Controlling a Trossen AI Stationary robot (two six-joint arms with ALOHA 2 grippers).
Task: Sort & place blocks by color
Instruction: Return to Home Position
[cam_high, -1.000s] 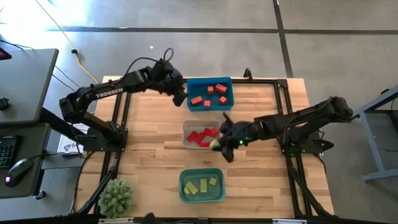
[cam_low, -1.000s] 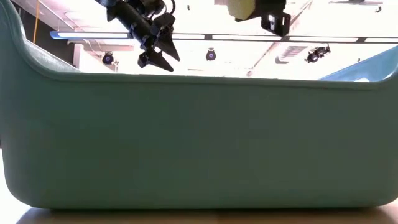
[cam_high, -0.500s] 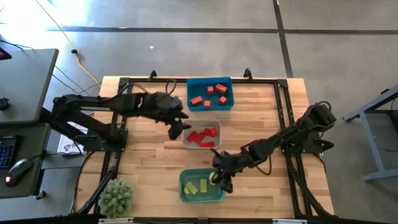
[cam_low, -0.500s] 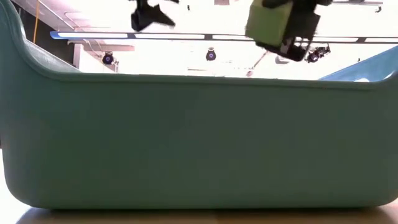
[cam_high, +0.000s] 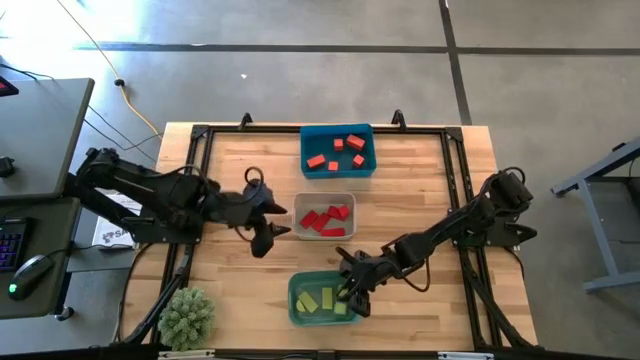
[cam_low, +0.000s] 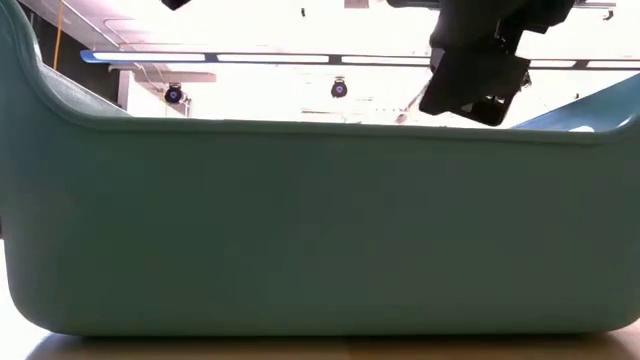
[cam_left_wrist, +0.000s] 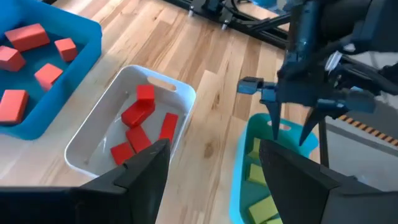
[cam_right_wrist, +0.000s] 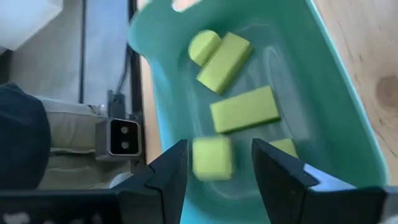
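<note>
My right gripper (cam_high: 352, 292) (cam_right_wrist: 219, 147) hangs open over the right part of the teal bin (cam_high: 300, 312). A yellow-green cube (cam_right_wrist: 212, 158) shows blurred between its fingers, apart from both, above the bin floor. Several yellow-green blocks (cam_right_wrist: 244, 111) lie on that floor. My left gripper (cam_high: 267, 237) (cam_left_wrist: 214, 147) is open and empty above the bare table, left of the clear-grey bin (cam_high: 302, 200), which holds red blocks (cam_high: 322, 219). The blue bin (cam_high: 370, 165) at the far side holds orange-red blocks (cam_high: 336, 151).
The three bins stand in a row down the table's middle, blue farthest, grey in the middle, teal nearest. A green spiky plant (cam_high: 187, 317) sits at the near left corner. Bare wood (cam_high: 230, 290) lies left and right of the bins. The teal bin's wall (cam_low: 320, 220) fills the low view.
My right gripper has carried a yellow-green cube from beside the grey bin toward the near edge, come down over the teal bin, opened and let it go. My left gripper has swung from the blue bin toward the near edge, stopping left of the grey bin.
</note>
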